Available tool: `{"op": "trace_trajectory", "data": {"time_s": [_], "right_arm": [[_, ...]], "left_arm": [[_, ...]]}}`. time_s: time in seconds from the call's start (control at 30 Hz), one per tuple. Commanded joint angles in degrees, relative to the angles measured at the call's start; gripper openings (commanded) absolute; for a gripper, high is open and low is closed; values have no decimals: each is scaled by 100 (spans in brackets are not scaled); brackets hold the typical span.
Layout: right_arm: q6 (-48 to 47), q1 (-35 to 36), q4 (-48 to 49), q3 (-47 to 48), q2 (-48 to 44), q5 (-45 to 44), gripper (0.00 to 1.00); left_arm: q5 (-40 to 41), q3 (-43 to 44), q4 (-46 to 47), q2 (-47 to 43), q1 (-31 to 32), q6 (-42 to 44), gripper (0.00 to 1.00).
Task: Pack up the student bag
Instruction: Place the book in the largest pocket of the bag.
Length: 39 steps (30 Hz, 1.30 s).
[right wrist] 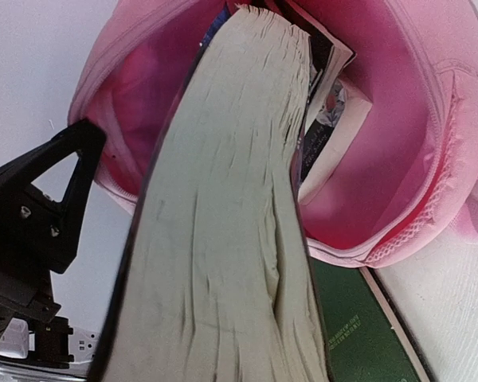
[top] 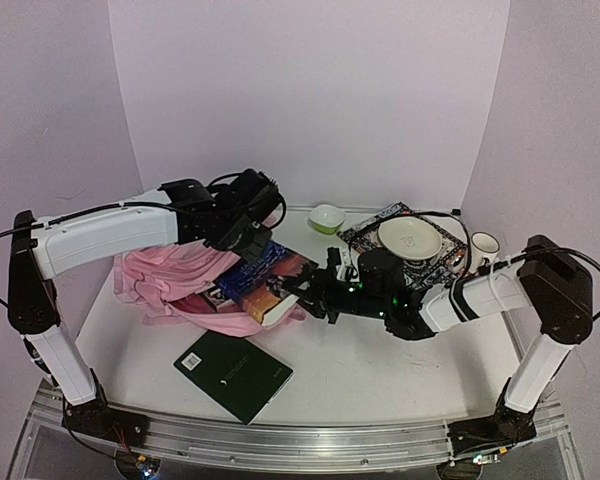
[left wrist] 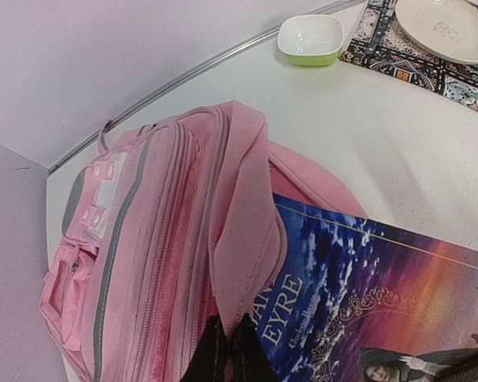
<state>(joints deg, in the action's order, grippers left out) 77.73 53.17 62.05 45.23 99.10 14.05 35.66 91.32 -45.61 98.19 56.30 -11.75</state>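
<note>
Right gripper (top: pixel 310 288), partly open, grips the book (right wrist: pixel 223 239); left gripper (left wrist: pixel 229 344) pinches student bag (left wrist: pixel 143 239).

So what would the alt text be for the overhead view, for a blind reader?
Two robot arms pack a pink backpack on a white table: the left gripper pinches its rim, and the right gripper holds a thick paperback in its opening. A dark green book lies in front; a bowl, plate and mug sit behind.

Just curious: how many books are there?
4: Jane Eyre, half in the bag; two more books inside it; a green book on the table. The bag may hide more.
</note>
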Motion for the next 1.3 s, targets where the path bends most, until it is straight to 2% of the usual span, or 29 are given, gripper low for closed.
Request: {"op": "trace_trajectory", "data": {"time_s": [0.0,0.33,0.53,0.77,0.93,1.03,1.13,1.27], "right_arm": [[-242,34,2588,506,-590,164,0],[-178,31,2625,1473,406,208,0],[-263,21,2519,2272,1232,170,0],[-946,12,1844,3297,2065,-73,0],[-1333,13,934,4028,2619,-99,1],[-1652,8,464,4054,2748,-280,10],[-2072,3,-370,4120,2677,-266,32],[-2382,-2,-706,3799,2327,-271,59]], "left_arm": [[-107,605,612,-279,59,25,0],[-1417,679,983,-592,59,3,0],[-1928,692,1178,-747,60,58,0],[-2062,409,1366,-980,57,-2,0],[-2040,259,1481,-1048,57,10,0],[-1894,200,1508,-1069,57,39,0],[-1723,46,1554,-1076,49,37,0],[-1642,-168,1642,-1050,-7,-62,0]]}}
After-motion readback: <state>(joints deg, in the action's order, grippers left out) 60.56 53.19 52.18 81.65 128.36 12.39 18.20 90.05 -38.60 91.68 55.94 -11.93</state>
